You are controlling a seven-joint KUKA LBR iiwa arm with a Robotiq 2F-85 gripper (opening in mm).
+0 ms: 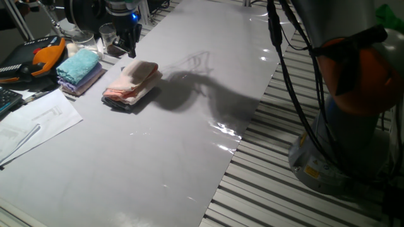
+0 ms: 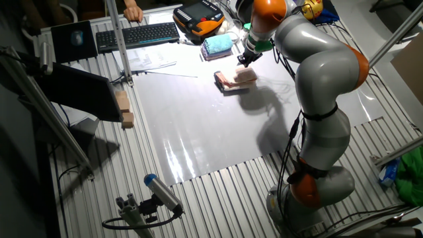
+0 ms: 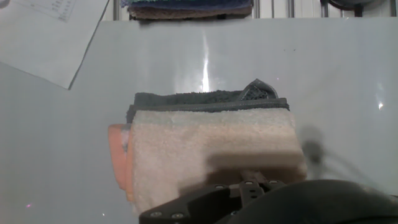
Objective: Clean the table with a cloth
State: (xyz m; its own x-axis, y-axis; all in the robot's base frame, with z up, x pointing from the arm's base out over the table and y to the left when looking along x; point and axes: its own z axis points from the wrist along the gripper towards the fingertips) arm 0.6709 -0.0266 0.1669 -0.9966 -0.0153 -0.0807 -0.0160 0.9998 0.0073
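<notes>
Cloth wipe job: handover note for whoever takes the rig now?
Gripper: poised just above the far end of the cloth; whether the fingers are open cannot be told, nothing held.
Cloth: folded pink and peach, lying on a dark grey cloth near the far end of the table. A teal-blue towel sits on a separate stack beside it.
Done: arm positioned over the cloth.
Left: grasp the cloth only, not the grey one beneath, then wipe the table. No wiping appears started.
</notes>
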